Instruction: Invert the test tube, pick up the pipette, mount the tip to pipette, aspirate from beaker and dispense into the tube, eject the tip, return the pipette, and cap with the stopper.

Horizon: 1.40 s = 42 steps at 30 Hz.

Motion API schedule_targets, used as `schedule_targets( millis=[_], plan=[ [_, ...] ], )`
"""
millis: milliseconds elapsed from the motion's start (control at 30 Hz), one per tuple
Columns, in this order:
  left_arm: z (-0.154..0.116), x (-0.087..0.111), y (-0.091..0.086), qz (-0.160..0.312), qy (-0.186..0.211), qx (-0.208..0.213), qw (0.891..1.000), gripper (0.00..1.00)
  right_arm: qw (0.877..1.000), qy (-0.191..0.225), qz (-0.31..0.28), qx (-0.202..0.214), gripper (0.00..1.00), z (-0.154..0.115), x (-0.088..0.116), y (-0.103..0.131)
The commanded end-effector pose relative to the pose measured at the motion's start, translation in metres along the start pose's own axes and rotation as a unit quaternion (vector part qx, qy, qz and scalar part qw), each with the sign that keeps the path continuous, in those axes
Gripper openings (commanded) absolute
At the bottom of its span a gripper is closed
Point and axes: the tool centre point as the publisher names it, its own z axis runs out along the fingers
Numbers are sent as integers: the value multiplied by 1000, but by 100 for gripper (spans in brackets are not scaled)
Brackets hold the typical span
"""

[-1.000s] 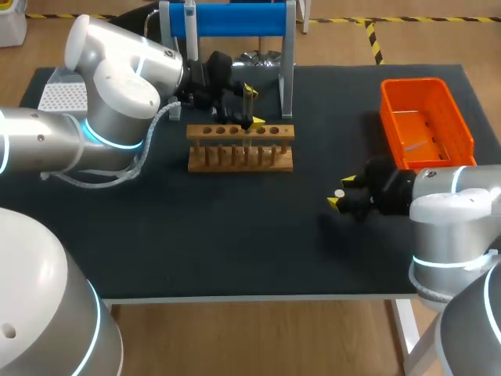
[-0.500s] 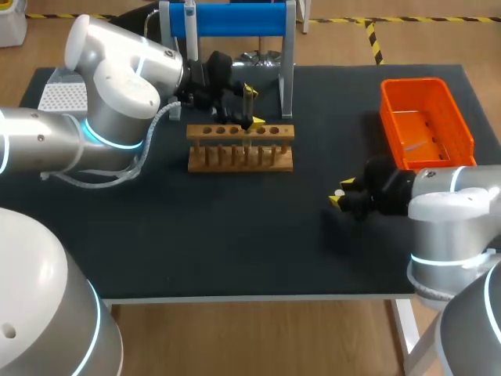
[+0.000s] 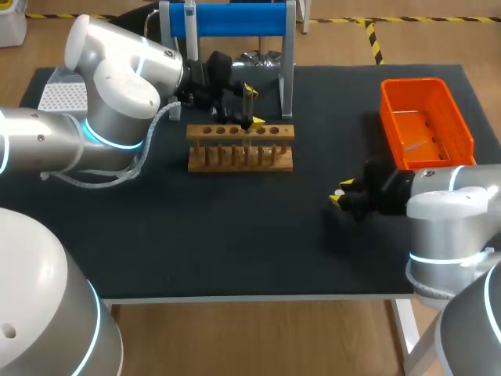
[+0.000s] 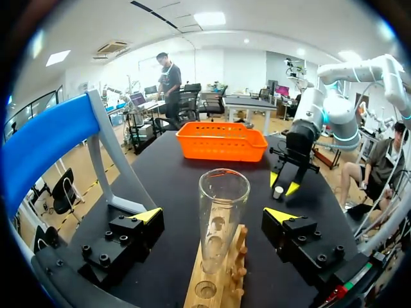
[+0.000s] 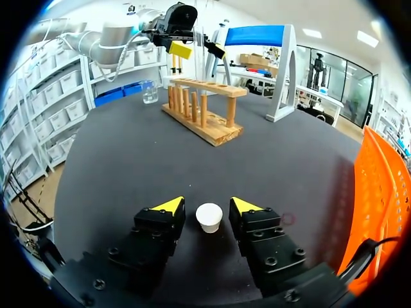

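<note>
Step in hand: judged to be the capping stage, as one tool stands at the tube and the other at the stopper. Whether the tube holds liquid cannot be told.
Test tube [image 4: 221,212]: upright, mouth up, seated in a hole of the wooden rack [image 3: 240,149], so the inversion looks done. It is uncapped.
Rack position: at 12 o'clock from the middle of the table [image 3: 235,227], just in front of the blue stand [image 3: 235,17].
Left gripper [image 4: 212,213]: fingers spread wide, one on each side of the tube, and neither touches the glass.
Stopper [image 5: 209,218]: small and white, at about 4 o'clock from the table's middle and well apart from the rack.
Right gripper [image 5: 208,204]: fingers straddle the stopper with a thin dark gap on each side, so it is not clamped.
Beaker [image 5: 149,93]: beyond the rack's far end, near the left arm.
Orange basket [image 3: 415,81]: at 2 o'clock, beside the right arm.
Next move, judged: the right fingers must close squarely on the stopper, lift it and carry it towards 11 o'clock to the tube's mouth. The left fingers should close on the glass first, so the tube does not tip as the stopper is pressed in.
</note>
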Motion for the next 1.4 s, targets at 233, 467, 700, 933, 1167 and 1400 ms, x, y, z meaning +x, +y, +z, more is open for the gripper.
schedule_targets(
  millis=[233, 467, 700, 933, 1167, 1400],
  plan=[
    [1, -1, 1, 0, 1, 1, 1000, 100, 1000, -1, 0, 3, 40, 0, -1, 0],
    [1, -1, 1, 0, 1, 1, 1000, 100, 1000, -2, 1, 3, 38, 0, -1, 0],
    [1, -1, 1, 0, 1, 1, 1000, 100, 1000, -2, 1, 4, 38, 1, -2, -1],
    [1, -1, 1, 0, 1, 1, 1000, 100, 1000, -2, 2, 5, 37, 1, -2, -1],
    [1, -1, 1, 0, 1, 1, 1000, 100, 1000, -3, 2, 6, 24, 2, -3, -2],
    [1, -1, 1, 0, 1, 1, 1000, 100, 1000, -2, 2, 7, 0, 2, -3, -2]
  ],
)
